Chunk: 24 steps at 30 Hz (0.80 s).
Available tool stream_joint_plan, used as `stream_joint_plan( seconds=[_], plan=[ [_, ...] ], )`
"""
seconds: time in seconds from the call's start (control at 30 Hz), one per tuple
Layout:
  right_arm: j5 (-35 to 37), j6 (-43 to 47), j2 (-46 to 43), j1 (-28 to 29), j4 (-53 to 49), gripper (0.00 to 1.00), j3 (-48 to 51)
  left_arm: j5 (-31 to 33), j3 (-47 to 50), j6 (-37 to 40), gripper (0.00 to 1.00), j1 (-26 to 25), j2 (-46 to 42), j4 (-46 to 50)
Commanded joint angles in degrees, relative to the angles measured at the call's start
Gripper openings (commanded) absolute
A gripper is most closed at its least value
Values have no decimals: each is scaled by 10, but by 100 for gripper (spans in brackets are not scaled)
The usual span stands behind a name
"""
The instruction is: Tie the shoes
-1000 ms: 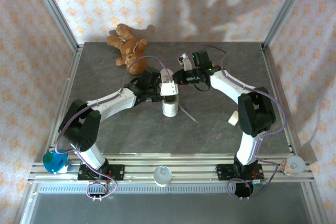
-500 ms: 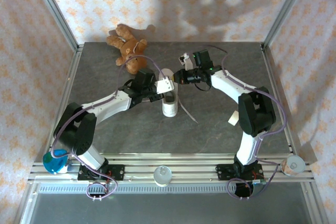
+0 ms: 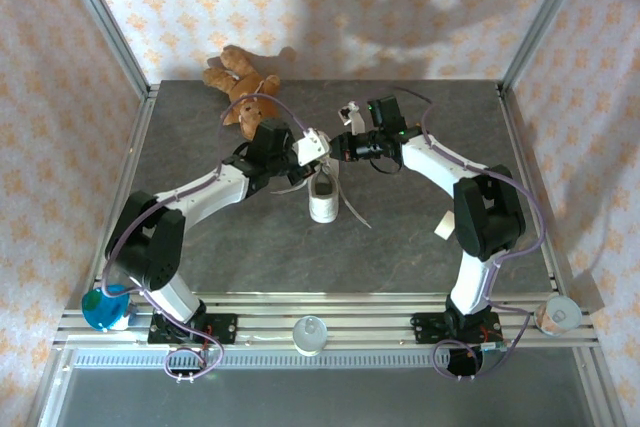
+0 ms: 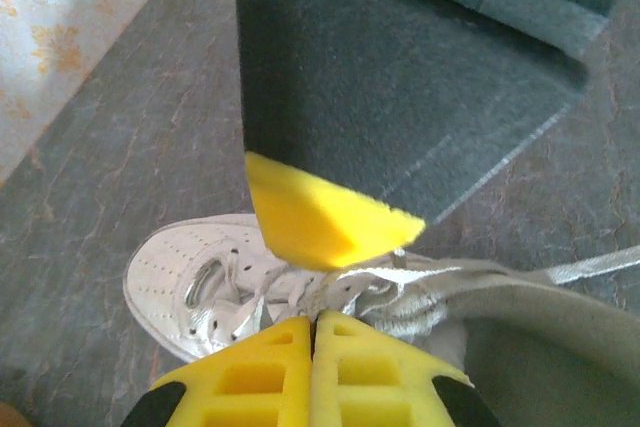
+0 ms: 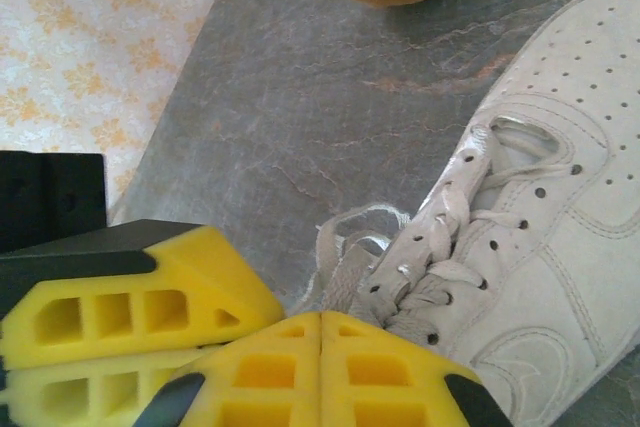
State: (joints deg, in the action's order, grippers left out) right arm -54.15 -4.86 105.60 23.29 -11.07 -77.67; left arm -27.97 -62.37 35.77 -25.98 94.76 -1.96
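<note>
Tabletop (image 3: pixel 400 247) on the near side lies bare, giving room to draw laces (image 3: pixel 356 214) outward; midway sits the shoe (image 3: pixel 322 202). Over its far end the left gripper (image 4: pixel 312 332) and right gripper (image 5: pixel 320 332) meet tip to tip, each pressed together, probably nipping one lace apiece for crossing, though the seams hide it. Beyond, the bear (image 3: pixel 245 89) crowds the far-left edge.

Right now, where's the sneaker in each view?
Top external: sneaker centre, toe up.
Left wrist: sneaker lower left, toe pointing left.
Right wrist: sneaker right side, toe toward upper right.
Shared landmark: its white laces.
</note>
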Motion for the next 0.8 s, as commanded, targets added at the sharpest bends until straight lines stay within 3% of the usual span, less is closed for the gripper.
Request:
stream_joint_plan(
  seconds=[0.0, 0.63, 0.77],
  plan=[
    [-21, -5, -9, -2, 21, 0, 10, -28, -27, -30, 0, 2, 24, 12],
    [-25, -16, -10, -3, 28, 0, 20, -44, -66, -110, 0, 20, 93, 18],
    [-26, -18, -4, -3, 22, 11, 15, -47, -57, -123, 0, 20, 96, 2]
  ],
)
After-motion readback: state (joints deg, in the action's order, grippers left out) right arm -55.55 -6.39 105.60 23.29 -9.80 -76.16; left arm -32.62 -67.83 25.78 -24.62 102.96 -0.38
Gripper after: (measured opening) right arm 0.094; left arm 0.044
